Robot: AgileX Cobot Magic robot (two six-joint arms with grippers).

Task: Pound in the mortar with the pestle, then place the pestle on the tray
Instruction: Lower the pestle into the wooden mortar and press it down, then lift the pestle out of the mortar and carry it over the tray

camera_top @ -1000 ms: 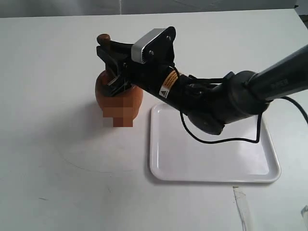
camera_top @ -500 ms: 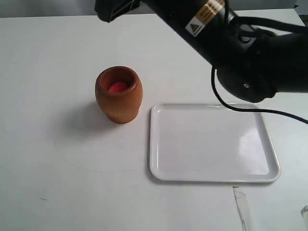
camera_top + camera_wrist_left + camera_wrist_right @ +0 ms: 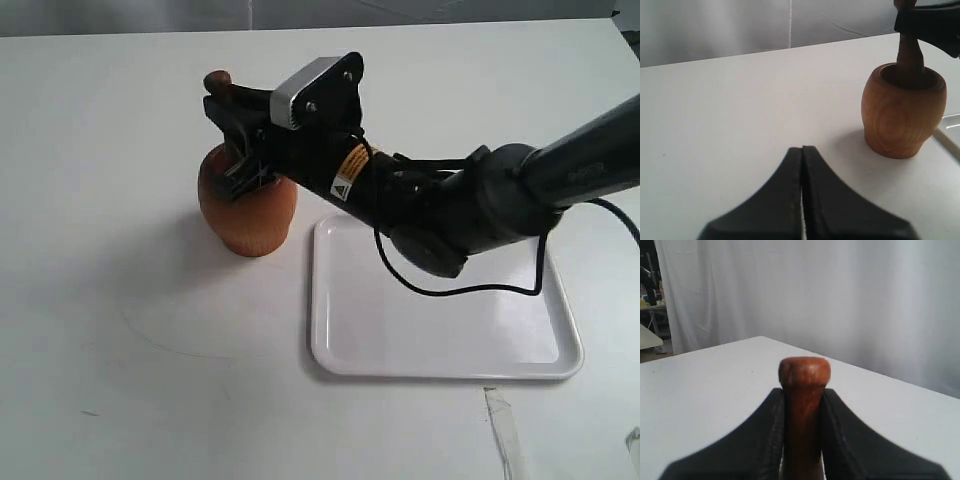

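Exterior view shows the right gripper (image 3: 224,104) reaching across from the right side to a place over the mortar (image 3: 245,215). The mortar stands upright on the white table (image 3: 100,300), just beside the far left corner of the tray (image 3: 440,330), outside its rim. The pestle (image 3: 217,79) stands almost upright, its thick lower part is down inside the mortar and its round knob is above the gripper. In the right wrist view the two black fingers (image 3: 771,420) pinch the thin handle from both sides, directly under the knob. In the left wrist view the left gripper (image 3: 802,155) is low over the table and well apart from the mortar, with its fingers pressed together and nothing between them. What lies inside the mortar cannot be seen, because the pestle and the gripper cover its mouth.
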